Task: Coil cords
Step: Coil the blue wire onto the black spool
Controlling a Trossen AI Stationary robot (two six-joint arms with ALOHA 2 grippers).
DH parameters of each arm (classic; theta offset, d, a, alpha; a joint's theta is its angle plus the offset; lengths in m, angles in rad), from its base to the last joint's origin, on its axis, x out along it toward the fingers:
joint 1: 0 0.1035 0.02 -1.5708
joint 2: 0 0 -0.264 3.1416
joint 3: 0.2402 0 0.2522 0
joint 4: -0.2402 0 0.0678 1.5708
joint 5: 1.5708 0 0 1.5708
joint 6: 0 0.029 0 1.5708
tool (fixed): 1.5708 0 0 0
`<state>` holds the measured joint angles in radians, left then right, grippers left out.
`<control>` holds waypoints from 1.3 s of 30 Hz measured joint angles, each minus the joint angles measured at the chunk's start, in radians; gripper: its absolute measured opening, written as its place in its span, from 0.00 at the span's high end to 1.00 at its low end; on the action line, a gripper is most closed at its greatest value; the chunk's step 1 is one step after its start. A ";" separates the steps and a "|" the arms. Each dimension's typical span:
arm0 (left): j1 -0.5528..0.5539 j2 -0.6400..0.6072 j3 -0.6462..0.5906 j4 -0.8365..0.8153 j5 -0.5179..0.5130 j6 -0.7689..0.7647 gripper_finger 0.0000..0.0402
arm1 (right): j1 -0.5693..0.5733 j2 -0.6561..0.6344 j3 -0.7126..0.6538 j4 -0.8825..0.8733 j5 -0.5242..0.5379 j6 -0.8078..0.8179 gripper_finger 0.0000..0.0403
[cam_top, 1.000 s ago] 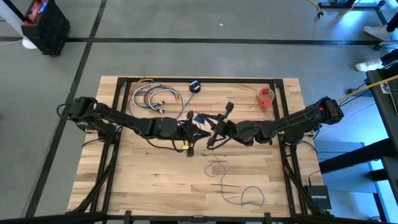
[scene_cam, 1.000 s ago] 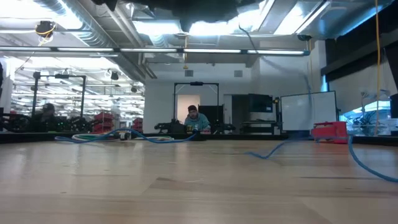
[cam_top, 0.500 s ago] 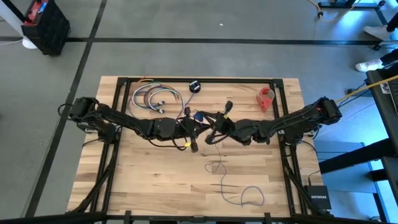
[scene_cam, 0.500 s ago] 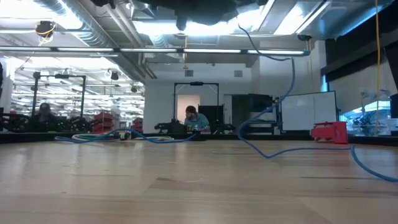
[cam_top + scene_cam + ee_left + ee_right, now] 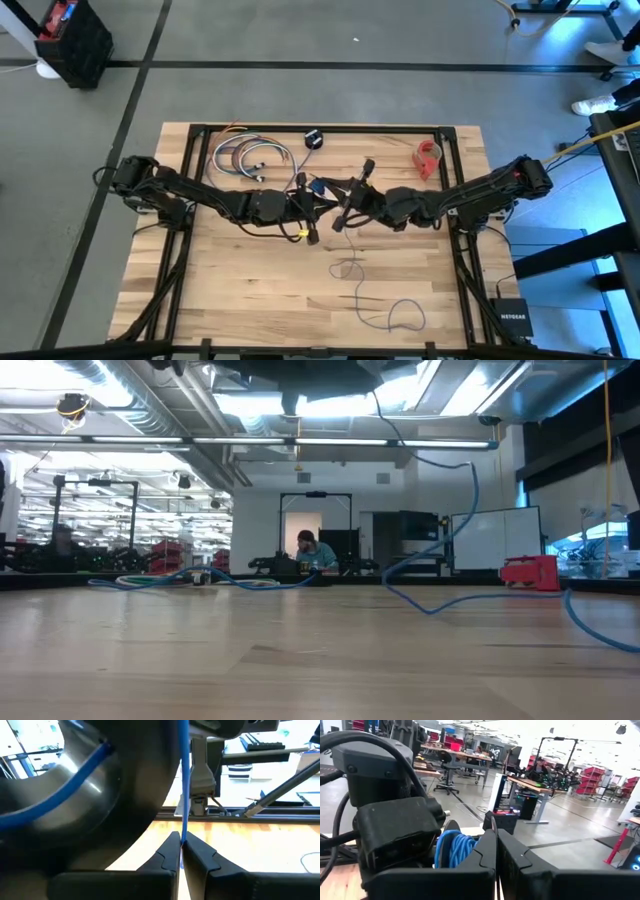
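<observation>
A thin blue cord (image 5: 455, 540) climbs off the table to my two grippers, which meet above the table's middle. Its slack loops (image 5: 352, 270) lie nearer the front edge. My left gripper (image 5: 180, 842) is shut on one strand, and its fingers point at the right arm. My right gripper (image 5: 496, 840) is shut too, with several turns of cord (image 5: 452, 849) bunched beside its fingers; what they are wound on I cannot tell. A small black round spool (image 5: 313, 138) rests flat near the far edge. In the high view the left gripper (image 5: 318, 203) and right gripper (image 5: 345, 208) almost touch. My left gripper pinches a single strand of the cord (image 5: 182, 832) between its two fingertips, which lie about level. The strand runs straight up out of the tips, past the right arm's hand, clear of the table. My right gripper has its fingers shut together, and a thin strand (image 5: 493, 824) comes out at their tips. The fingers lie about level and point toward the left arm. Where the strand leads is hidden behind the fingers.
A bundle of thicker multicoloured cables (image 5: 248, 155) lies at the far left. A small red object (image 5: 428, 157) sits at the far right. A black frame (image 5: 320, 128) runs along the table's edges. Bare wood lies at the near left (image 5: 220, 290).
A stretch of cord that lay on the table has been drawn up. It now hangs in a long slanting strand from the grippers down to the table. Both grippers have stayed shut and close together above the middle.
</observation>
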<state>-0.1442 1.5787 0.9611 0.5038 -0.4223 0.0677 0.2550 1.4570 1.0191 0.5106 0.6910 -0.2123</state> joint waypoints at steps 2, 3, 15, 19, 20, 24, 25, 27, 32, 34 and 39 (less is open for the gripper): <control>0.000 0.000 0.000 0.007 -0.001 0.002 0.98 | 0.000 0.000 0.013 -0.014 -0.003 -0.001 0.99; 0.000 0.000 0.000 0.007 -0.001 0.008 0.98 | 0.000 0.000 0.018 -0.020 -0.003 0.000 0.99; -0.039 -0.033 0.000 -0.010 -0.009 0.090 0.91 | 0.001 0.000 0.034 -0.125 0.015 0.000 0.99; -0.062 -0.069 0.000 -0.116 -0.009 0.090 0.77 | 0.001 0.000 0.035 -0.155 0.022 0.000 0.99; -0.070 -0.082 0.000 -0.170 -0.009 0.089 0.74 | 0.001 0.000 0.035 -0.169 0.023 0.000 0.99; -0.105 -0.145 0.029 -0.421 -0.008 0.047 0.65 | 0.001 0.000 0.035 -0.233 0.030 0.001 0.99; -0.114 -0.162 0.043 -0.480 -0.007 0.037 0.64 | 0.001 0.000 0.035 -0.244 0.035 0.001 0.99; -0.130 -0.181 0.058 -0.581 -0.007 0.008 0.63 | 0.001 0.000 0.035 -0.261 0.037 0.002 0.99; -0.144 -0.191 0.062 -0.623 -0.009 0.000 0.62 | 0.001 0.000 0.035 -0.277 0.040 0.002 0.99; -0.141 -0.192 0.064 -0.623 -0.010 0.000 0.62 | 0.001 0.000 0.035 -0.288 0.040 0.002 0.99; -0.130 -0.192 0.064 -0.716 -0.023 0.000 0.62 | 0.001 0.000 0.035 -0.359 0.040 0.031 0.99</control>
<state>-0.2742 1.3865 1.0256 -0.2121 -0.4457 0.0673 0.2558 1.4570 1.0542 0.1514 0.7308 -0.1811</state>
